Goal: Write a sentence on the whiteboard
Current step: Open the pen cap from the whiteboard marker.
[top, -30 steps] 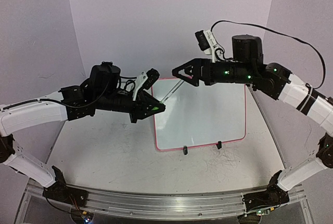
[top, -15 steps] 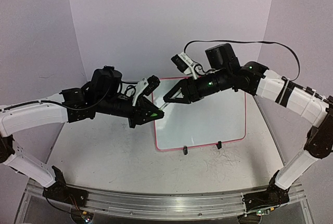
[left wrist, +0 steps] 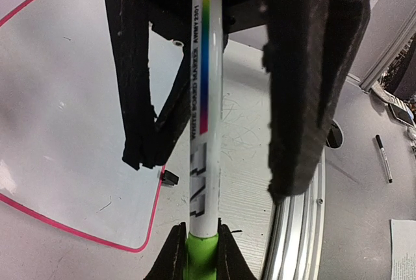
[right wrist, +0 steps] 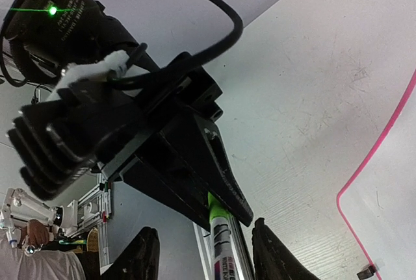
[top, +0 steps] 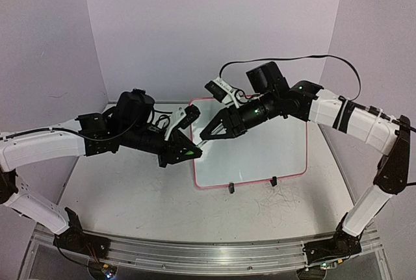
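Left gripper [top: 195, 152] is clamped hard on the marker [left wrist: 207, 98], pinching it by the green end. The white barrel with the rainbow stripe sticks straight out from its fingertips.

The right gripper [top: 207, 134] has come in nose to nose with it. Its jaws are about halfway apart, one on each side of the barrel. In the right wrist view there's an obvious gap on one side and only a sliver on the other, so it's around the marker but not squeezing it (can't tell if one pad is brushing it).

In the top view the two grippers meet over the left rim of the whiteboard [top: 260, 150], about midway along it. The board lies flat on the table [top: 130, 195], centre-right, with its pink edge running under the pincers. Its two black clip feet [top: 231, 188] are on the near side, and there are grey scribbles [top: 279, 199] on the table just past them.

For room to move, there's bare tabletop showing left of the board and in front of it, up to the metal rail [top: 208, 254] at the near edge. Plain walls [top: 195, 33] close in behind and on both sides. The right edge of the board sits close to the right-hand wall.
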{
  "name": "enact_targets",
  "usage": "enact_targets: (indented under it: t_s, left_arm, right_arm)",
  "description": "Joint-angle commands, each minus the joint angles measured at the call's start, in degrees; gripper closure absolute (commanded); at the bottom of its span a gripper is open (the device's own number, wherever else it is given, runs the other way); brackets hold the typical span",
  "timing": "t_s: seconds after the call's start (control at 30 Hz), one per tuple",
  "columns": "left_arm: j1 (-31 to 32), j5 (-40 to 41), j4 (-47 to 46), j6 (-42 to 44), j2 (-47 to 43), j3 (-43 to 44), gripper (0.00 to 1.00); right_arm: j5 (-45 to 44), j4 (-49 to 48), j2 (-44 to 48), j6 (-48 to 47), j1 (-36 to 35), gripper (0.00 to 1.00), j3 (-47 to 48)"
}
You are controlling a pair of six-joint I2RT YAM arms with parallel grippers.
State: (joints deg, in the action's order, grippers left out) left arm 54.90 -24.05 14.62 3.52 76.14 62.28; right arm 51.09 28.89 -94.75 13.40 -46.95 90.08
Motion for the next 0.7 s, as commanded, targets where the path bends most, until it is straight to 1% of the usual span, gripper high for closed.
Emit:
enact_targets:
  t_s: [0.0, 0.1, 0.47, 0.67]
  left_arm:
    - [0.5, -1.2, 0.1, 1.1, -2.6, -0.2, 1.00]
    - [0.6, -1.7, 0.4, 1.1, -2.5, -0.3, 1.00]
    - [1.1, -3.0, 1.9, 1.3, -2.0, -0.7, 1.00]
    - [1.3, -3.5, 2.6, 1.5, -1.9, -0.8, 1.00]
  right_arm:
    - [2.5, 0.4, -0.8, -1.4, -0.1, 0.55, -0.3]
    - [3.4, 0.4, -1.2, -1.6, 0.0, 0.62, -0.6]
    - [4.4, 1.9, -1.8, -2.9, 0.0, 0.71, -1.3]
    - [5.3, 2.8, -2.2, -3.9, -0.1, 0.80, -1.3]
